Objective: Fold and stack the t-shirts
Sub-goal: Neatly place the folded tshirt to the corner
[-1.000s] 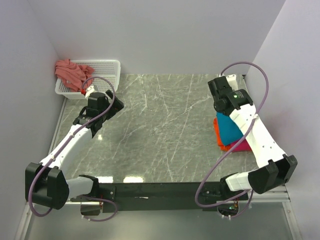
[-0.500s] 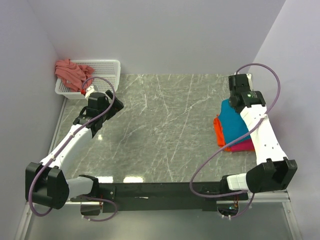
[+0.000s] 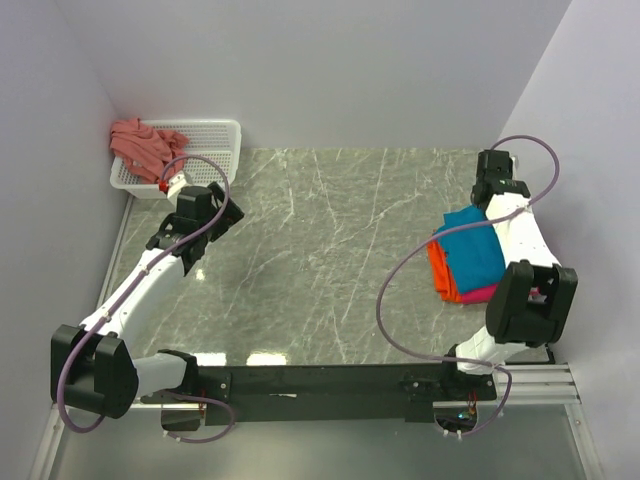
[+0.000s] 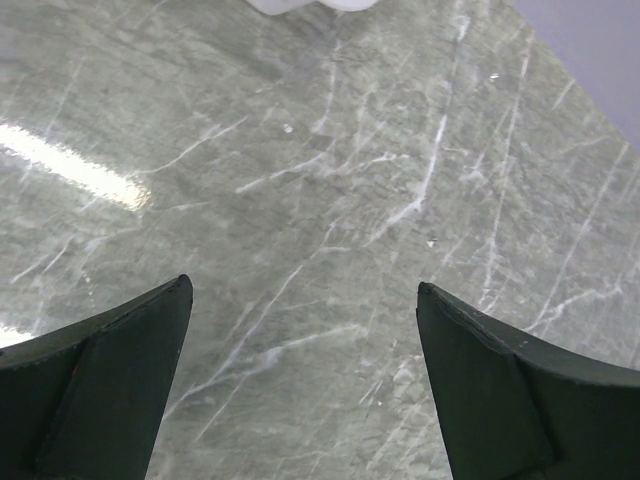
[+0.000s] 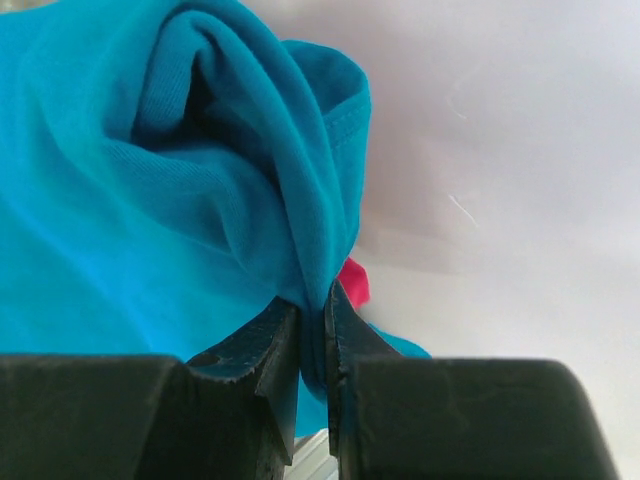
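Note:
The teal-blue t-shirt (image 3: 470, 247) lies on top of the orange t-shirt (image 3: 438, 270) and the magenta-pink t-shirt (image 3: 481, 294) at the table's right side. My right gripper (image 3: 487, 207) is shut on a fold of the teal-blue shirt (image 5: 180, 190) at its far edge; a bit of magenta cloth (image 5: 352, 281) shows behind the fingers. The salmon-pink t-shirt (image 3: 142, 143) hangs over the white basket. My left gripper (image 4: 303, 300) is open and empty above bare marble, near the basket (image 3: 205, 150).
The white mesh basket stands in the far left corner against the walls. The right wall (image 3: 590, 150) is close beside the shirt stack and my right arm. A black rail (image 3: 330, 380) runs along the near table edge.
My right arm has swung right and toward the back, drawing the teal-blue shirt's edge with it, so the shirt now lies spread over the stack. The left arm has not moved.

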Controlling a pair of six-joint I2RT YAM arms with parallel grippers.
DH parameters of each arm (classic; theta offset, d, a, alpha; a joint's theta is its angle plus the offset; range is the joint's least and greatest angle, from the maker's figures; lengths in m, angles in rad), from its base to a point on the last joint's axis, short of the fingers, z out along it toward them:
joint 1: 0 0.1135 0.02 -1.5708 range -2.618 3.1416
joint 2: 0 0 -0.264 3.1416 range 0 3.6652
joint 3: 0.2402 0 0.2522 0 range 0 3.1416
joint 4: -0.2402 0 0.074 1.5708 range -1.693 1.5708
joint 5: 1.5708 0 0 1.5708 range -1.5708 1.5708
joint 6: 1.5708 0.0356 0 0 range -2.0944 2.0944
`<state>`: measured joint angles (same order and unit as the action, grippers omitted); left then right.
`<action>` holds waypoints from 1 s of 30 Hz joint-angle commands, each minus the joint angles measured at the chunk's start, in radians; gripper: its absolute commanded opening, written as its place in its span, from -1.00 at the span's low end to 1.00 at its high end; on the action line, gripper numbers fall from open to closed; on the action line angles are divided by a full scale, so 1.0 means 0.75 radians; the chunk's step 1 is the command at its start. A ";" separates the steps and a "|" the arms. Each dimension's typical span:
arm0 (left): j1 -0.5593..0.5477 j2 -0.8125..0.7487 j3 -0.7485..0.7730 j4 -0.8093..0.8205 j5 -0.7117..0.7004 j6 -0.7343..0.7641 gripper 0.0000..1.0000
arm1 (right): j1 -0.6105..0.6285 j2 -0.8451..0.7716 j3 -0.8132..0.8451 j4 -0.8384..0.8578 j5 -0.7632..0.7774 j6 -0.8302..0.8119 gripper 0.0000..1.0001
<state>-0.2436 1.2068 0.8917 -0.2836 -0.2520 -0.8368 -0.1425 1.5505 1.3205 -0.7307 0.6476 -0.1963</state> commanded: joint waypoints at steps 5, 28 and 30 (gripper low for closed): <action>-0.005 -0.091 0.010 -0.029 -0.089 -0.046 0.99 | -0.055 0.135 0.004 0.205 0.224 0.082 0.76; -0.007 -0.091 0.073 -0.121 0.050 -0.107 0.99 | -0.041 -0.554 -0.423 0.234 -0.630 0.793 0.87; -0.007 -0.091 0.065 -0.119 0.056 -0.109 0.99 | -0.049 -0.533 -0.500 0.285 -0.671 0.836 0.87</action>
<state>-0.2455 1.1458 0.9154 -0.3817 -0.2405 -0.9081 -0.1757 1.1007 1.0203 -0.5301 0.2390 0.3191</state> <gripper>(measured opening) 0.994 0.936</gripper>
